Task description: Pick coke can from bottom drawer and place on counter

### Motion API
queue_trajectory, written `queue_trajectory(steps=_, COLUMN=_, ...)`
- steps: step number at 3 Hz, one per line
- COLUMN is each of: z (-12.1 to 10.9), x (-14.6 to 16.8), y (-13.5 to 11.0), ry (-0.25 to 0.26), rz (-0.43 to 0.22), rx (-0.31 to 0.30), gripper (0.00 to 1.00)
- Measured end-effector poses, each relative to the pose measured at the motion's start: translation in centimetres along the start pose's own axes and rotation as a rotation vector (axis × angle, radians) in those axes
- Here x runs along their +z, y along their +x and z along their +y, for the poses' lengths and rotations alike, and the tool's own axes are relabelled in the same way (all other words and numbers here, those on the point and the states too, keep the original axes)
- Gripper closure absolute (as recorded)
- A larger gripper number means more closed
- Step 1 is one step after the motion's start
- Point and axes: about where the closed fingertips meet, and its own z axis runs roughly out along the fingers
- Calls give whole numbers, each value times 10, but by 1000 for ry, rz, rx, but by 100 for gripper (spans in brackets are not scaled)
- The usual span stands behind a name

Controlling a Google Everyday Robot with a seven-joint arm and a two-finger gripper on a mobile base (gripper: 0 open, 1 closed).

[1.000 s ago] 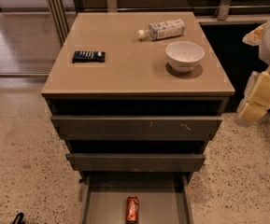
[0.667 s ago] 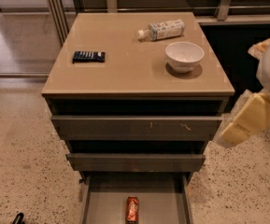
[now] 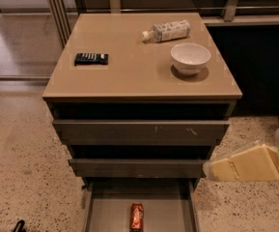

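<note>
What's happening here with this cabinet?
A robot is set to fetch the coke can, which lies on its side in the open bottom drawer. Its gripper hangs to the right, beside the middle drawer, well apart from the can. The counter holds a white bowl, a plastic bottle and a black item.

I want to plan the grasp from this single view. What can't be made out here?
Tool: only partly in the camera view; its tan fingers enter from the right edge.
Bottom drawer: its near end is cut off by the picture's bottom edge.
Coke can: markings too small to read.
Upper drawers: insides dark, hidden under the counter and their own fronts.
</note>
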Motion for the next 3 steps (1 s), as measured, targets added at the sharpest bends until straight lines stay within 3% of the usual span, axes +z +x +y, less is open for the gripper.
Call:
queue_trajectory(steps=1, z=0, x=0, y=0, ry=0, rz=-1, rx=1, gripper=0)
queue_trajectory(steps=2, z=-10, x=0, y=1, ry=35, rz=-63, rx=111, gripper=0)
queue_trajectory(steps=3, z=-27, x=50, y=11, ry=44, rz=-103, rx=300, gripper=0)
